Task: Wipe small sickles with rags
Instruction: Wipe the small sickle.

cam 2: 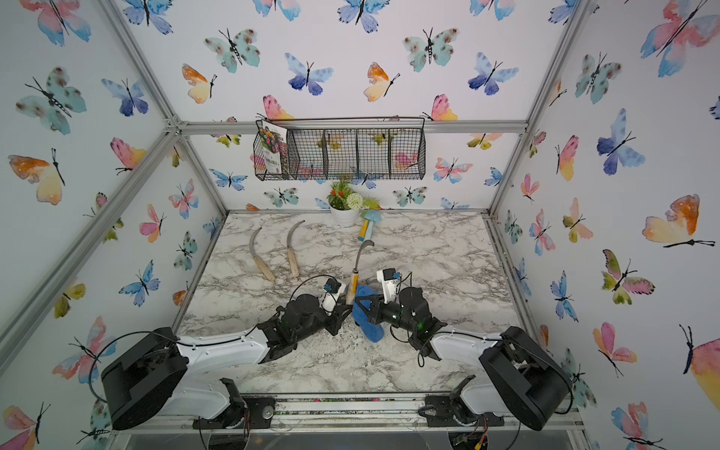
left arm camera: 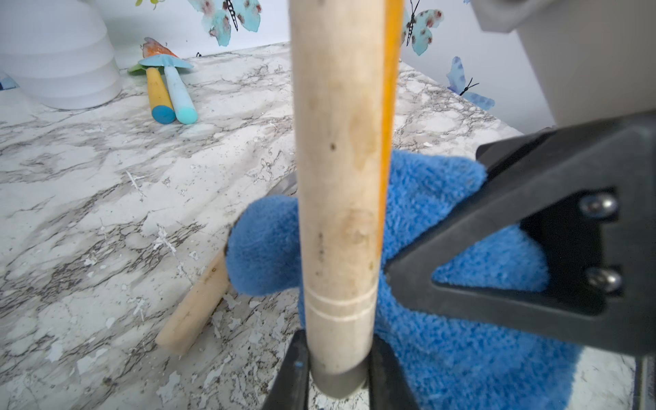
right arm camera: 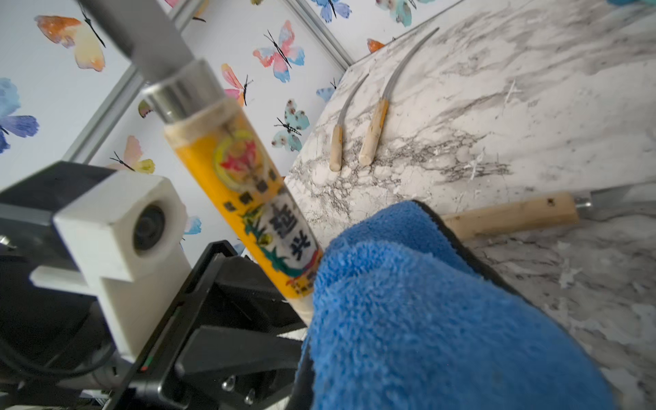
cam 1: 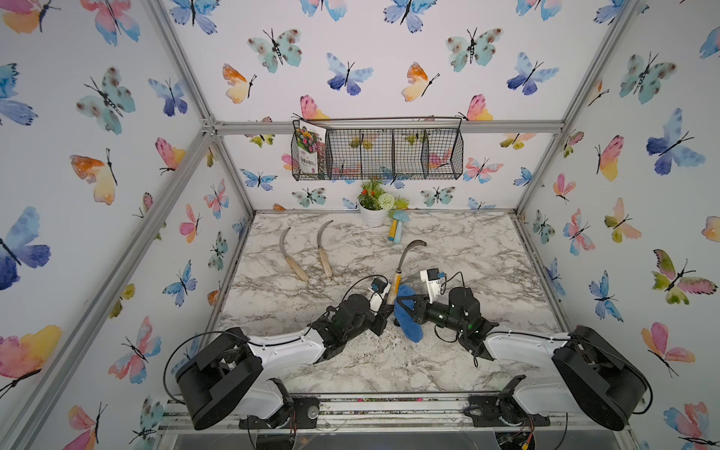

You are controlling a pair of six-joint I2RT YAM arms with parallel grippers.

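My left gripper (cam 1: 385, 311) (left arm camera: 339, 372) is shut on the butt of a small sickle's pale wooden handle (left arm camera: 337, 177). This sickle (cam 1: 405, 265) (cam 2: 358, 265) is lifted off the table, its grey blade pointing to the far side and a yellow label (right arm camera: 248, 198) on the handle. My right gripper (cam 1: 401, 306) is shut on the blue rag (cam 1: 409, 327) (cam 2: 370, 327) (right arm camera: 426, 319), which touches the lower handle. Another sickle's handle (left arm camera: 193, 309) (right arm camera: 511, 213) lies on the table under the rag. Two sickles (cam 1: 292, 253) (cam 1: 324, 249) lie side by side at the far left.
A white flower pot (cam 1: 373, 214) stands at the back edge of the marble table (cam 1: 487, 272), with yellow and light-blue mushroom toys (cam 1: 397, 230) beside it. A black wire basket (cam 1: 378, 154) hangs on the back wall.
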